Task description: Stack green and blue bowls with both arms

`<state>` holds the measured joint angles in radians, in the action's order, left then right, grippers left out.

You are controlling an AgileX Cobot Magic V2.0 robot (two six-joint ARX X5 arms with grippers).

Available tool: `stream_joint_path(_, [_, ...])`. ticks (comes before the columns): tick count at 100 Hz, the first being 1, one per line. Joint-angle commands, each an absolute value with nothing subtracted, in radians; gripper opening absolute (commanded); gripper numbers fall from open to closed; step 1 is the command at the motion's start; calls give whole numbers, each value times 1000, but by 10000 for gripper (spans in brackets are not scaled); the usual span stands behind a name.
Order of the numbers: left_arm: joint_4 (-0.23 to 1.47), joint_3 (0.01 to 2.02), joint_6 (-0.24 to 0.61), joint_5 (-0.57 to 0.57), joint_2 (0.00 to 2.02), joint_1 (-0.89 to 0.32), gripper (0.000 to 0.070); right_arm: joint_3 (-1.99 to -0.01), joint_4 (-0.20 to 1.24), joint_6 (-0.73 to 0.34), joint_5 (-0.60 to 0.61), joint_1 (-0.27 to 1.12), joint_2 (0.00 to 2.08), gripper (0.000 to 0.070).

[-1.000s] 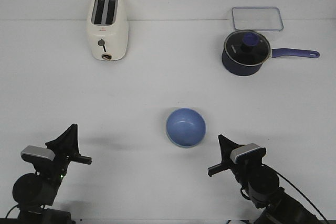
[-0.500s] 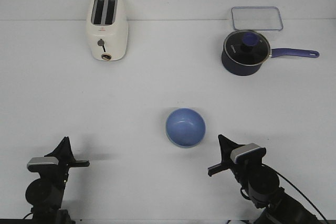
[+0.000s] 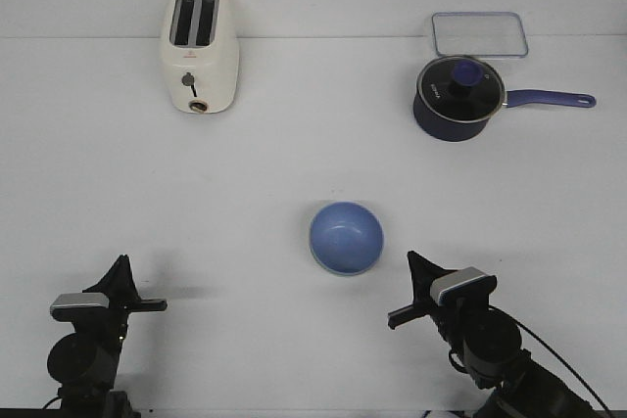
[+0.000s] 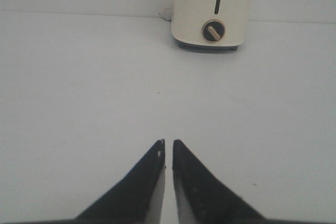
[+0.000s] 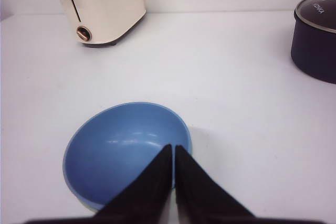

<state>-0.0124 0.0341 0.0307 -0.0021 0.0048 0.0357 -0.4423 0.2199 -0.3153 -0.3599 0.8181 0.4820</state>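
The periwinkle blue bowl [image 3: 346,238] sits upright mid-table. A thin pale green rim [image 5: 79,199] shows under its edge in the right wrist view, so the green bowl appears nested beneath the blue bowl [image 5: 123,148]. My right gripper [image 3: 412,259] is shut and empty, just near-right of the bowls and apart from them; its tips [image 5: 174,146] point over the blue bowl's rim. My left gripper [image 3: 121,263] is shut and empty at the near left, far from the bowls. In its wrist view the left gripper [image 4: 168,141] points over bare table.
A cream toaster [image 3: 200,51] stands at the far left; it also shows in the left wrist view [image 4: 211,9] and the right wrist view [image 5: 102,9]. A dark blue lidded saucepan [image 3: 458,97] and a clear rectangular container [image 3: 480,34] stand at the far right.
My left arm has drawn back and lowered toward the near edge, then stopped. The right arm and the bowls have not moved.
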Motion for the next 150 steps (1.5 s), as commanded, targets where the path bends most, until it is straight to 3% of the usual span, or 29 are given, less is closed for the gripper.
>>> stream_joint_path(1, [-26, 14, 19, -1, 3, 37, 14, -451, 209, -324, -360, 827, 484, 10])
stream_joint_path(16, [-26, 14, 19, -1, 3, 37, 14, -451, 213, -321, -367, 827, 479, 10])
stream_joint_path(27, [-27, 14, 19, -1, 3, 37, 14, -442, 216, -167, -390, 776, 440, 10])
stream_joint_path(42, [-28, 14, 19, -1, 3, 37, 14, -342, 156, -69, -242, 503, 334, 10])
stream_joint_path(56, [-28, 14, 19, -1, 3, 37, 14, -198, 142, -59, -129, 217, 178, 10])
stream_joint_path(68, [-28, 14, 19, 0, 3, 37, 14, -103, 141, -60, -90, 90, 68, 10])
stream_joint_path(86, [-28, 14, 19, -1, 3, 37, 14, -11, 124, -59, -78, 57, 1, 11])
stream_joint_path(150, [-31, 14, 19, -1, 3, 37, 14, -13, 93, -48, -79, 58, 1, 10])
